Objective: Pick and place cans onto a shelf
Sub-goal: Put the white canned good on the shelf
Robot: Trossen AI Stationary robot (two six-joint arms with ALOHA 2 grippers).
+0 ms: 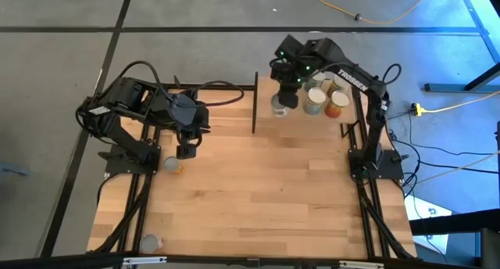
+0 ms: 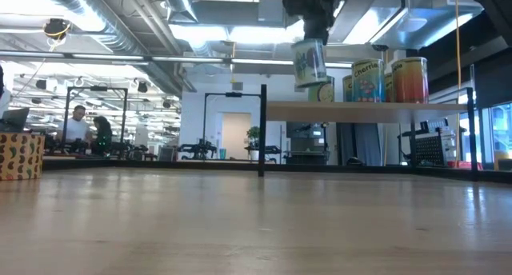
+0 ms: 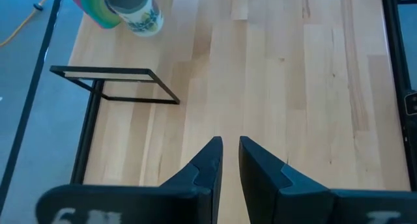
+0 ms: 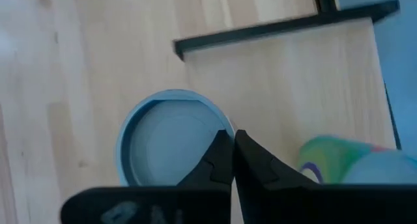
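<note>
Shelf crowding at its far side
Cans (image 2: 390, 80) are standing clustered on the shelf (image 2: 364, 110); a black post (image 2: 262, 131) is blocking its open-table edge.

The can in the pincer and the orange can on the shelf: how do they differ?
The held can hangs in the air, gripped at its rim by the right pincer; the orange can stands on the shelf. The held can tilts slightly; the orange can is upright. The held can's label is pale with green; the other's is orange and yellow. Both are small round tins of similar size.
</note>
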